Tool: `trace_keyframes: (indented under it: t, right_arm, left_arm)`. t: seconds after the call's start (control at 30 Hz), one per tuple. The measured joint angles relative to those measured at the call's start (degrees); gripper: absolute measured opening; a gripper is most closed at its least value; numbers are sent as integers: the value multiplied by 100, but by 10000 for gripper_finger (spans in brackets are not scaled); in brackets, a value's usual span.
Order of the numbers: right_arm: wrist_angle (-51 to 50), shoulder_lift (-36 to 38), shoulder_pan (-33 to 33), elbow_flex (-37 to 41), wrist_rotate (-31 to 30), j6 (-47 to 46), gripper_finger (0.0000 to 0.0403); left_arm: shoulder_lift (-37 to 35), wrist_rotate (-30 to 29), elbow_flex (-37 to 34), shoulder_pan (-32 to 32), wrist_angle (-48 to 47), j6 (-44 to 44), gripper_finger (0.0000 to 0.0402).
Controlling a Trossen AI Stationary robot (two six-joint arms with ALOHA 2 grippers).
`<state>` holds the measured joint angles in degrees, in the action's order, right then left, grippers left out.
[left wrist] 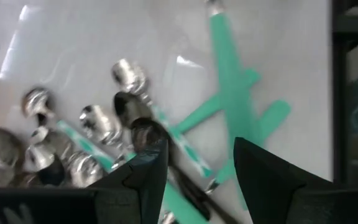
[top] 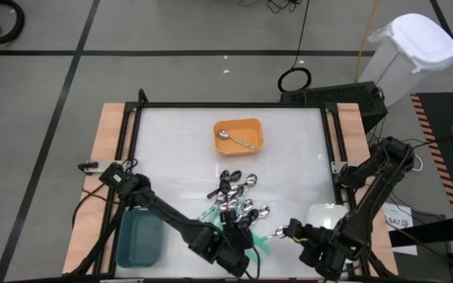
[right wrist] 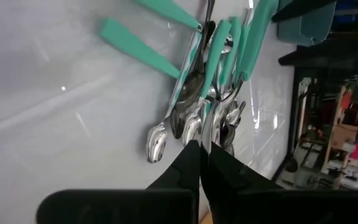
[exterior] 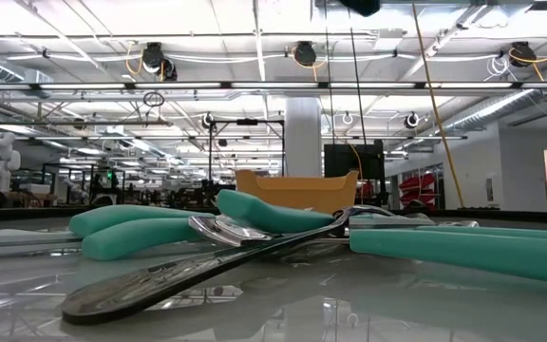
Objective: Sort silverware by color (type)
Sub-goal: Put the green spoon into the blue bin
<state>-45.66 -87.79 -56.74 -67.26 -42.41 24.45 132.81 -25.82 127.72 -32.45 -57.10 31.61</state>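
Observation:
The silverware pile (top: 238, 206) lies near the table's near-middle: teal-handled spoons (right wrist: 219, 50), shiny silver ones (exterior: 160, 280) and dark ones (left wrist: 143, 132), crossing each other. One silver spoon (top: 234, 140) lies in the orange tray (top: 250, 126). My left gripper (top: 242, 255) is open at the pile's near edge. In the left wrist view its fingers stand either side (left wrist: 201, 168) of a dark spoon's handle and teal handles. My right gripper (top: 289, 230) is shut at the pile's right side, its tips (right wrist: 201, 149) by the spoon bowls (right wrist: 157, 143). My right gripper's shut fingertips (right wrist: 191, 155) stand right at the bowl ends of the teal-handled spoons (right wrist: 194, 130), coming from the table's right. I cannot tell whether they touch a spoon.
A teal tray (top: 140, 240) sits at the near left corner, beside my left arm. A white tray (top: 325, 214) sits at the near right, by my right arm. The orange tray shows behind the pile in the low view (exterior: 297, 190). A dark frame (top: 234, 106) rims the table.

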Motion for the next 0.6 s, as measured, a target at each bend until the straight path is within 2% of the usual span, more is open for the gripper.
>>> trace_keyframes:
  t: [0.17,0.37,0.6]
  right_arm:
    - [-71,0,-1,0,-132,204,3]
    - [-219,0,-2,0,-192,508,3]
    - [-217,0,-44,0,-907,723,3]
  left_arm:
    - [0,50,0,-75,41,59,184]
    - [0,52,0,-105,39,548,184]
    - [0,34,0,-52,53,1217,184]
